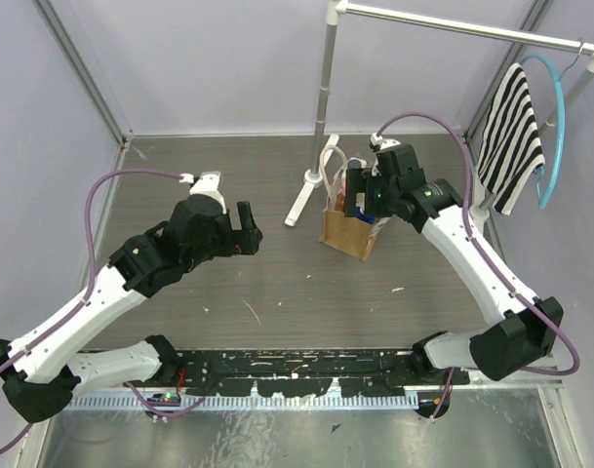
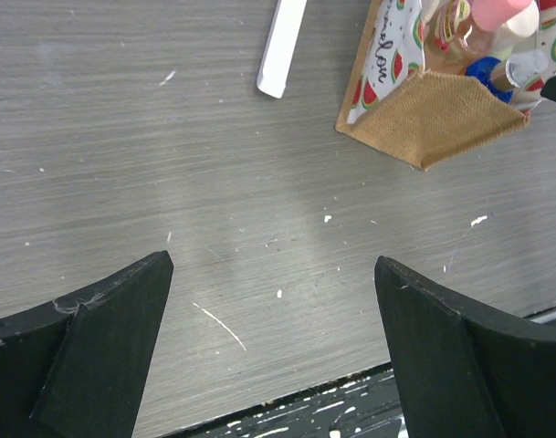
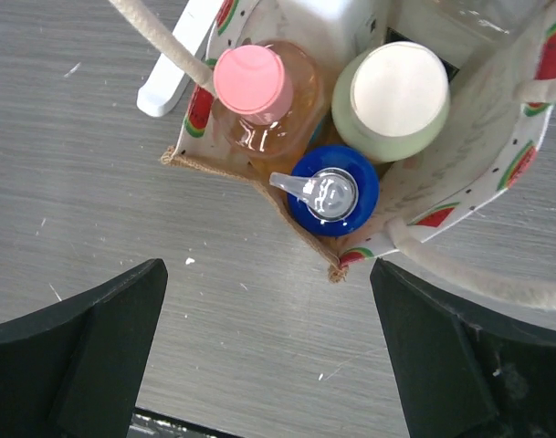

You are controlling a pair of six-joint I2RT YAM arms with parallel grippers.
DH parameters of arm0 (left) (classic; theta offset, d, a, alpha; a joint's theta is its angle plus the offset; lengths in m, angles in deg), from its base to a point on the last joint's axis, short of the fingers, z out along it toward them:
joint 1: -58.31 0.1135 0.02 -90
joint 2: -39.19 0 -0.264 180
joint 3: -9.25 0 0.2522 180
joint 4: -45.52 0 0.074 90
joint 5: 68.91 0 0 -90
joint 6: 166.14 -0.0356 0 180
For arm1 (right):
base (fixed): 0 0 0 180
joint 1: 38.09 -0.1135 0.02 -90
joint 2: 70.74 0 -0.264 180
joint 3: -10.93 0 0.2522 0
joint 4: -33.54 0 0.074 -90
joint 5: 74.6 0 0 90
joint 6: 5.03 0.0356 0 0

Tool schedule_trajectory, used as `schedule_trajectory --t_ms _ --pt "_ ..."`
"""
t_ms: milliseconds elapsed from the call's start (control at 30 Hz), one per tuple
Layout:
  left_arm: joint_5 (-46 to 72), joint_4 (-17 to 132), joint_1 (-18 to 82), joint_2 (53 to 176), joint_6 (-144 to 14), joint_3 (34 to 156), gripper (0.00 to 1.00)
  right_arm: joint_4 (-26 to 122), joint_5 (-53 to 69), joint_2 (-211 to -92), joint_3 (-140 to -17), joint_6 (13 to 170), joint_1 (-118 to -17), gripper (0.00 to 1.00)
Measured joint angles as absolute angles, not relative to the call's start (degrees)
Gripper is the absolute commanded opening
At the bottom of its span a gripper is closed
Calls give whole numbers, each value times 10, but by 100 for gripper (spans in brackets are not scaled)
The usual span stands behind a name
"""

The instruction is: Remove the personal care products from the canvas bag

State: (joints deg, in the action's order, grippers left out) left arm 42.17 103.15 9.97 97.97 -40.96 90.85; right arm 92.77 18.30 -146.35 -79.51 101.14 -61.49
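The bag [image 1: 347, 234] stands upright on the table [image 1: 277, 292], at about one o'clock from its middle. Its mouth faces up, so the bottles inside stand caps-up and can be taken from above. In the right wrist view the pink-capped bottle [image 3: 252, 80] sits at eleven o'clock in the mouth, the cream-capped bottle [image 3: 398, 89] at one and the blue-capped bottle [image 3: 332, 190] at six, all packed close together. A white bottle [image 3: 319, 14] shows at twelve, cut off by the frame. None is out yet. The right gripper [image 1: 363, 190] hangs over the mouth, likely lining up a first pick. Its jaws stand wide apart, holding and touching nothing. The left gripper [image 1: 246, 229] is moving at nine o'clock from the bag, well apart, jaws equally wide and empty, probably to keep clear.
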Motion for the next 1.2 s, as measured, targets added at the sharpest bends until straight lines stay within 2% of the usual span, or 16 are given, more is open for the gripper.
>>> schedule_trajectory --t_ms 167,267,467,667,833,1000,1200 --pt "381 1001 100 997 -396 891 99 931 174 -1528 -847 989 -621 100" --pt "366 982 101 1025 -389 891 95 927 168 -1561 -847 976 -630 99" --pt "325 955 101 1082 -381 891 94 884 166 -1564 -830 938 -640 99" --pt "329 926 101 1086 -383 894 94 847 169 -1565 -814 921 -640 94" --pt "324 858 101 1138 -386 905 93 836 200 -1565 -763 927 -642 100" --pt "308 796 101 1218 -382 913 91 867 236 -1558 -773 928 -641 100" --pt "290 782 101 1280 -374 952 91 866 220 -1595 -782 911 -637 99"
